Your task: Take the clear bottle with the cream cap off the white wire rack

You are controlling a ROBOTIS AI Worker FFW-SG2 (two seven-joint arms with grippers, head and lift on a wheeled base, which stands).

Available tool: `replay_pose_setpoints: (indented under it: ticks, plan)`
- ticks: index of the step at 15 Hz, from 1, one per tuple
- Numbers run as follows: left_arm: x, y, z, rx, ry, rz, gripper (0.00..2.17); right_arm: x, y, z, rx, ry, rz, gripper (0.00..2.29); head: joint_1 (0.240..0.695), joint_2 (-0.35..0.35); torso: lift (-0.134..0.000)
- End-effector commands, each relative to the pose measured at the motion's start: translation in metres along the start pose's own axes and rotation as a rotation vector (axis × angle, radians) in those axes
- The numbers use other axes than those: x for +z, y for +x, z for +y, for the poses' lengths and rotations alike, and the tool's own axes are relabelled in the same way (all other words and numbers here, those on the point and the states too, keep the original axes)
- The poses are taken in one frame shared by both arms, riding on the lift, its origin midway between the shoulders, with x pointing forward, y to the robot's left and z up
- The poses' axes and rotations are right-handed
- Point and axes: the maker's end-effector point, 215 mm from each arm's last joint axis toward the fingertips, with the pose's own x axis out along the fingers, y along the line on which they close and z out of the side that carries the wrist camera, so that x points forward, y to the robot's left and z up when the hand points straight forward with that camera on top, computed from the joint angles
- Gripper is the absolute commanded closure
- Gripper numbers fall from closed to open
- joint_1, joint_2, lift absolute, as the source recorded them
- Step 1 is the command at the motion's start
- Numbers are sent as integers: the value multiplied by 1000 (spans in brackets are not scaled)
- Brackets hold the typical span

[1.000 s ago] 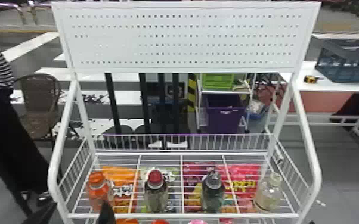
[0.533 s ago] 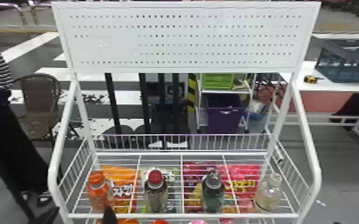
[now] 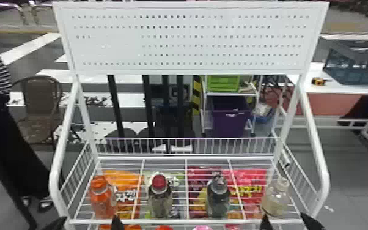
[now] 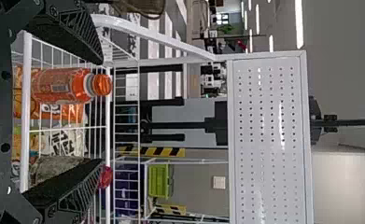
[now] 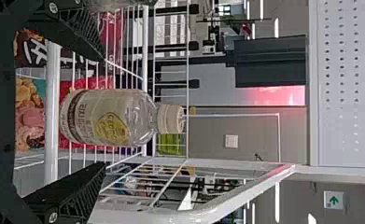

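Evidently, the clear bottle with the cream cap (image 3: 274,199) stands upright at the right end of the white wire rack (image 3: 174,221), close to its near rail. The black two-fingered right gripper (image 3: 288,223) is at that near edge, its fingers spread wide, one on each side of the bottle's width; the right wrist view shows the bottle in line with the gap between them, and neither finger grips it.

At the rack's near left, the black two-fingered left gripper (image 3: 86,224) also has its fingers well apart and holds nothing. The orange plastic bottle with an orange cap (image 3: 103,198) stands at the left end of the row. To the right of it come the dark bottle with a red cap (image 3: 159,198) and then the dark green-grey bottle (image 3: 218,198), both upright, with space between neighbours. Brightly coloured snack bags (image 3: 249,185) show through the wires. A white perforated panel (image 3: 186,55) rises above the rack's far side. Farther off are a lime-green plastic crate (image 3: 223,83), with a purple plastic bin (image 3: 230,120) below it, and a brown chair (image 3: 41,99) to the left.
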Motion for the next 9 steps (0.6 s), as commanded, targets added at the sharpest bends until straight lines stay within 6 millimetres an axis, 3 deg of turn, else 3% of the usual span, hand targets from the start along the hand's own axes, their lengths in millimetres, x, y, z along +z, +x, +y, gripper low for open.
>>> replay_pose_setpoints:
  ticks: [1, 8, 9]
  plan:
    - [-5, 0, 0, 0, 4, 7, 144, 0, 23, 2, -3, -3, -5, 97, 499, 0, 0]
    - [-2, 0, 0, -1, 4, 3, 144, 8, 79, 1, -15, -31, -1, 110, 499, 0, 0]
    - [-2, 0, 0, 0, 5, 2, 144, 3, 83, 0, -17, -27, 23, 211, 499, 0, 0]
